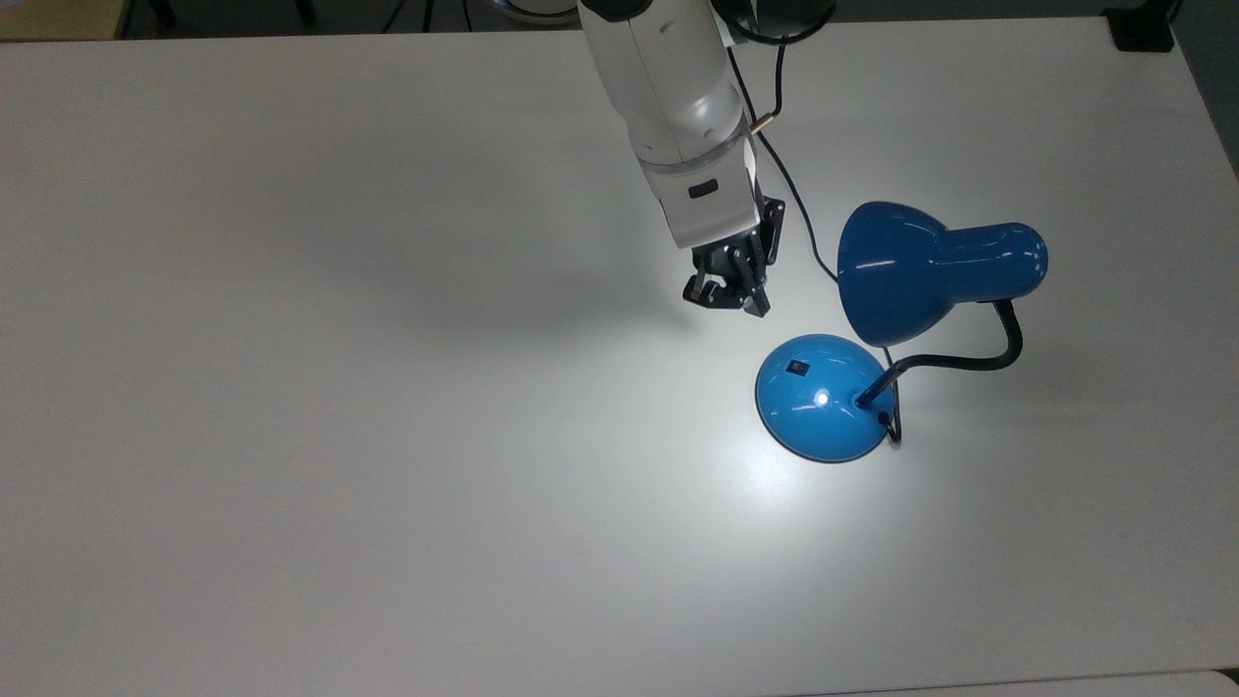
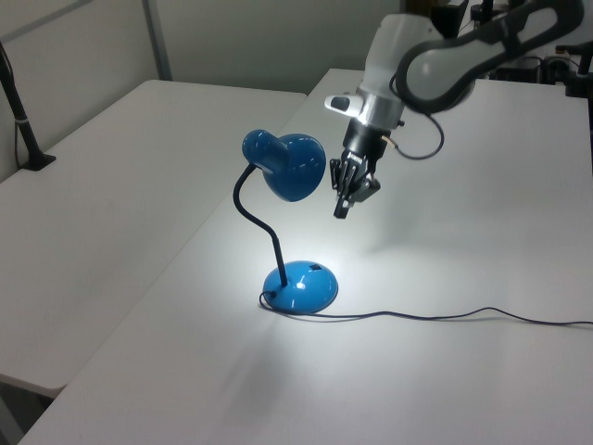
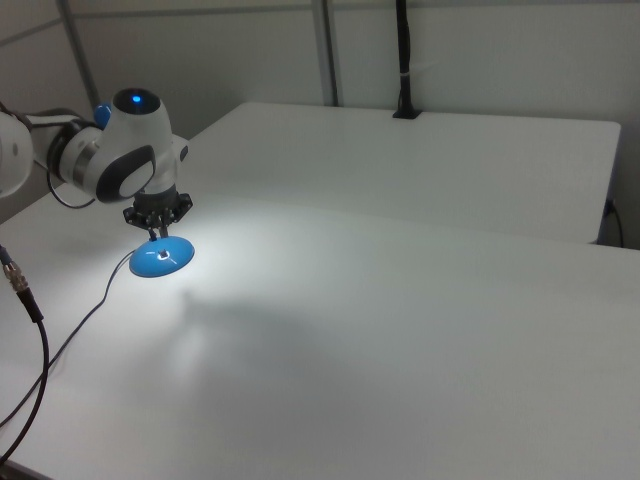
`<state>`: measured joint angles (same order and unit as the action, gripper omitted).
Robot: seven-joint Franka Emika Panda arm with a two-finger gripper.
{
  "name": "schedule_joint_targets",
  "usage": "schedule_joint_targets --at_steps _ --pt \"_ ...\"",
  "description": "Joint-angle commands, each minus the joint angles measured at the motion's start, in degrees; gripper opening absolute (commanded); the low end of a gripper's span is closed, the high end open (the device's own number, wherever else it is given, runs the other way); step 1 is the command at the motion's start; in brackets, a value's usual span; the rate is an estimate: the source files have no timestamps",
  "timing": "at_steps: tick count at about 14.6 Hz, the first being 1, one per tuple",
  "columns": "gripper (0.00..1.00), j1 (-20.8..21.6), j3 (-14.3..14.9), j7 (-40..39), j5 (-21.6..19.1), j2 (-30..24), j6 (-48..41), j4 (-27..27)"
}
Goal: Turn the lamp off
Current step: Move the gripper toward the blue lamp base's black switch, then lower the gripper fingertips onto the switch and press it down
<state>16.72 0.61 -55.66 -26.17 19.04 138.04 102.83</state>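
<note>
A large white table [image 1: 290, 436] fills the scene, with a second white table [image 2: 111, 167] butted against it on the left view's left. A pool of bright light lies on the tabletop around the lamp's foot.

The white Franka arm [image 1: 678, 106] reaches in from the top view's upper edge and slants down toward the top view's right. In the right view its rounded joint housing [image 3: 125, 150] carries a glowing blue spot.

The blue desk lamp [image 1: 905, 319] stands on the top view's right half. Its bell-shaped shade [image 1: 895, 271] points down and toward the top view's left, hanging above the far edge of its own foot. A black gooseneck [image 1: 978, 358] curves from the back of the shade down into the round domed base [image 1: 821, 397], which rests flat on the table. A bright highlight sits on the dome, so the lamp is lit. The black cord [image 1: 774, 165] leaves the base and runs across the table toward the top view's upper edge, passing behind the arm.

The black gripper [image 1: 745, 302] hangs in the air just beside the shade, on the top view's left of it, and above the table short of the base. It touches nothing. Its fingers [image 2: 341, 206] are pressed close together, pointing downward, with nothing held between them.

The small black switch [image 1: 797, 368] sits on the upper slope of the base, on the side facing the gripper.
</note>
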Motion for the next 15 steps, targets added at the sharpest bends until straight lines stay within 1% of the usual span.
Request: schedule_joint_targets --at_steps 1,5,8,11,15 --pt "0.0 2.2 0.8 -1.9 -0.7 4.8 5.3 -1.6" --pt "0.0 2.9 0.8 -2.0 -0.5 7.0 7.3 -2.8" --pt "0.0 3.0 0.8 -1.9 0.9 8.9 7.3 -4.7" --pt "0.0 3.2 0.6 -1.9 2.2 9.0 7.3 -4.7" --pt "0.0 4.0 0.4 -2.0 2.4 9.0 7.3 -4.4"
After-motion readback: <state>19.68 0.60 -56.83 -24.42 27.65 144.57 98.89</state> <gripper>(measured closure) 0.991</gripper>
